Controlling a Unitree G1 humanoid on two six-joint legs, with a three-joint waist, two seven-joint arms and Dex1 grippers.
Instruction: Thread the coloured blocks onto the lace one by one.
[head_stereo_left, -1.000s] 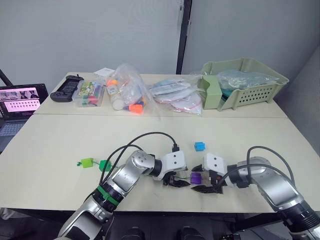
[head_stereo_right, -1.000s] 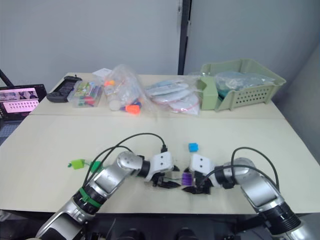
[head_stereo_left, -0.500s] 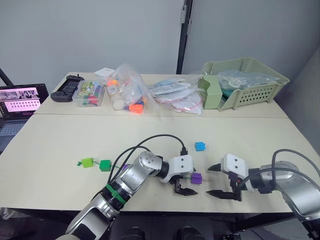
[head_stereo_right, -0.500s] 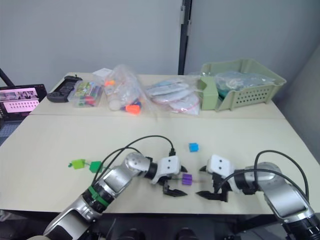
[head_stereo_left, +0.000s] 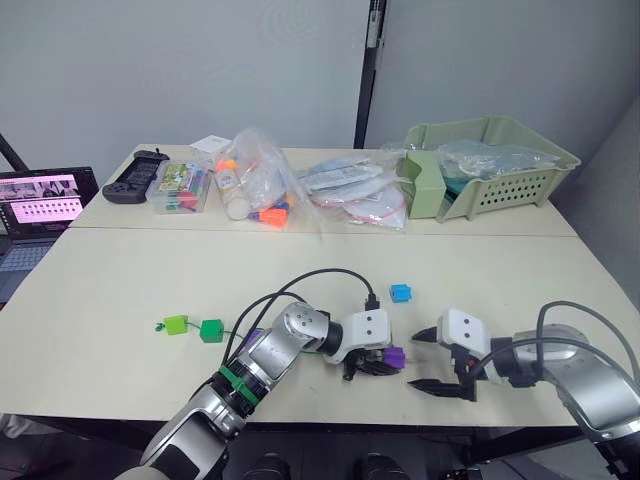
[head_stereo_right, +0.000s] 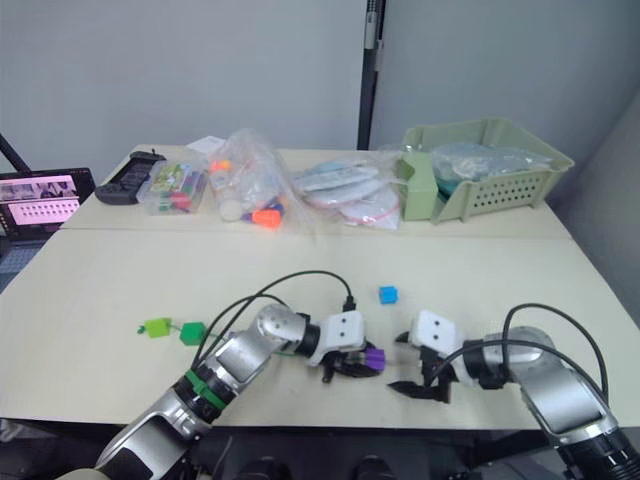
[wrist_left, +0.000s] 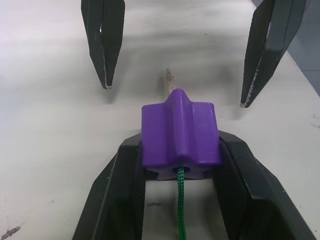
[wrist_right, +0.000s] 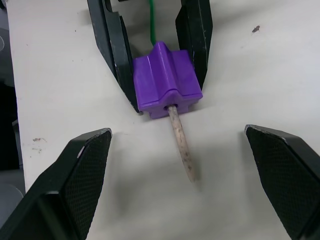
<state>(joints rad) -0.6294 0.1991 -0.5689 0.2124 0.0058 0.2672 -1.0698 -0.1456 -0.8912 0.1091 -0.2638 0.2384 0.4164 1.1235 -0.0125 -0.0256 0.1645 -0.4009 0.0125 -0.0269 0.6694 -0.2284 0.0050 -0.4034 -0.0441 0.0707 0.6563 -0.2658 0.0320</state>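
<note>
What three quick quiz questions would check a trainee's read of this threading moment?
1. True or false: the left end effector grips the purple block.
2. What sticks out of that block toward the right end effector? A) pale lace tip B) black cable C) orange toy
3. Fill in: the right end effector's fingers are ____.

Key: 1 true, its fingers clamp the block's sides. 2 A, the lace tip sticks out above the table. 3 open, apart from the tip.

Purple cube (head_stereo_right: 374, 357) in left end effector (head_stereo_right: 352, 366) — right end effector (head_stereo_right: 413, 365) agape beside it.
</note>
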